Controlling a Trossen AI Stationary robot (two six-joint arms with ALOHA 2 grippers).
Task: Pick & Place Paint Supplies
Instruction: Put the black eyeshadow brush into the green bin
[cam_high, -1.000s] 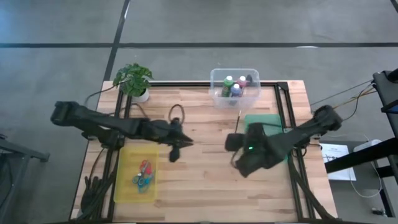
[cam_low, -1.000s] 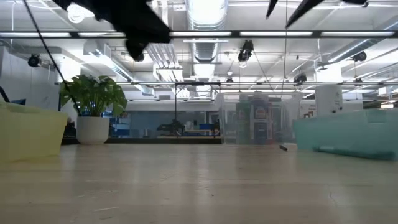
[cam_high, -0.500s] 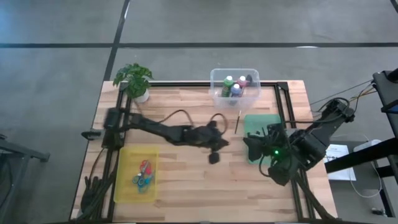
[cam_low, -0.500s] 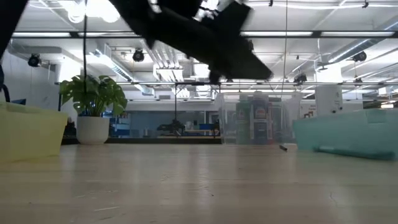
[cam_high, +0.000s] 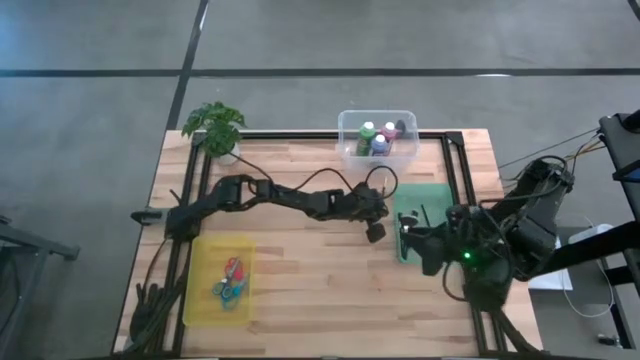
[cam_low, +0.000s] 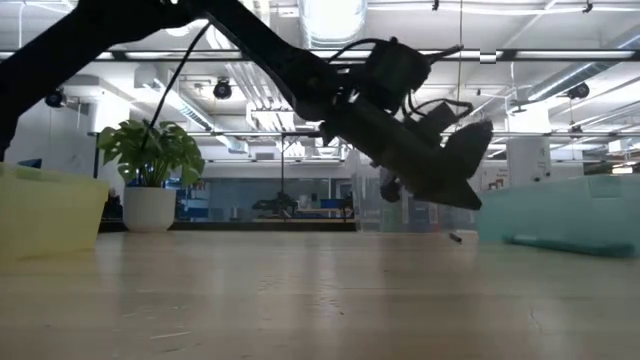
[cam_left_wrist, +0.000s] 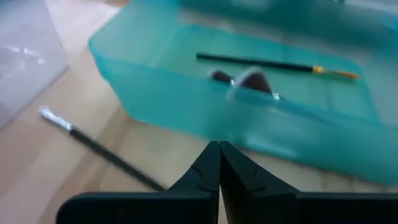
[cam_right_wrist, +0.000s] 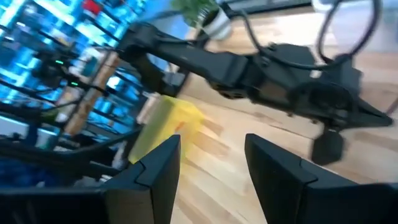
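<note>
My left gripper (cam_left_wrist: 219, 158) is shut and slants down over the table, just short of the green tray's (cam_high: 430, 205) near wall (cam_left_wrist: 186, 112), touching nothing. A thin dark-handled brush (cam_left_wrist: 99, 148) lies flat on the wood beside its fingertips. Two more brushes (cam_left_wrist: 273, 64) lie inside the tray. In the low view the left gripper (cam_low: 455, 185) hangs above the table. My right gripper (cam_right_wrist: 211, 168) is open and held high over the table's right side (cam_high: 412, 232). The paint bottles (cam_high: 377, 140) stand in a clear bin.
A clear bin (cam_high: 378, 150) sits at the far edge. A yellow tray (cam_high: 222, 280) holding scissors (cam_high: 230, 280) lies near left. A potted plant (cam_high: 215, 128) stands at the far left corner. Bare wood lies between the yellow and green trays.
My left arm has stretched out toward the table's right edge and sunk lower, from over the yellow tray's far end to the green tray's left wall. My right arm has drawn back toward the right edge and risen.
</note>
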